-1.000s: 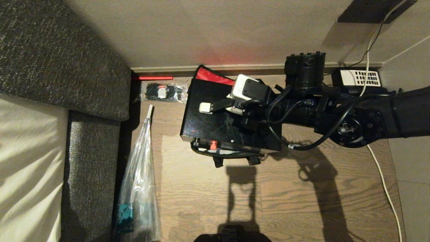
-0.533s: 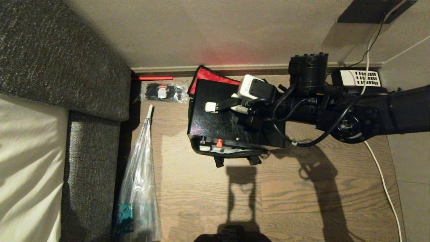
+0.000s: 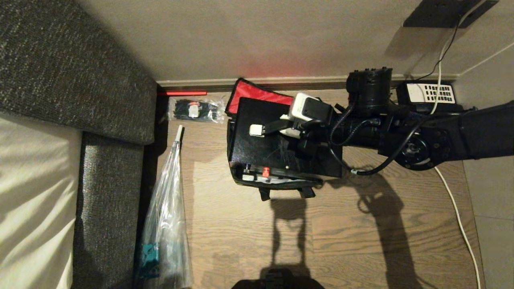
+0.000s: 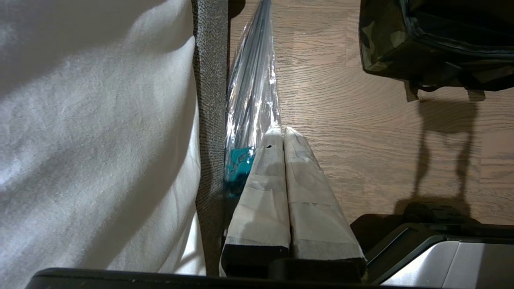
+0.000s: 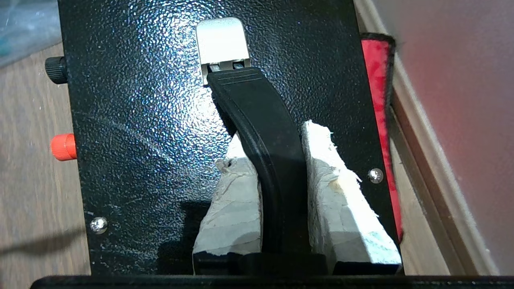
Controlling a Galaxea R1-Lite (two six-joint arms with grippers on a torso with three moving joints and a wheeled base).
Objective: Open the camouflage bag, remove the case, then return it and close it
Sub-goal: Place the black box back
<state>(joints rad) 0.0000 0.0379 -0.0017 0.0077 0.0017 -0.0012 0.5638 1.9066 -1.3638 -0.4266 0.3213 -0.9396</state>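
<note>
Head view: no writing legible on case (image 3: 261, 148).

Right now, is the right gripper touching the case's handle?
Touching. The right wrist view shows the right gripper with both padded fingers pressed against the sides of the case's black handle, no gap.

1. My right arm (image 3: 441, 128) is matte black, built of thick round joint housings, one ringed with small bolts.
2. Black cables (image 3: 361, 160) loop loosely along it, one bearing a small white tag.
3. A white-and-black camera block (image 3: 307, 112) sits at the wrist, just beside the black handle (image 3: 427, 94).
4. My right gripper (image 5: 281, 176) has fingers (image 5: 337, 200) wrapped in frayed white tape.
5. My left gripper (image 4: 284, 138) wears smoother pale tape on black bases.
</note>
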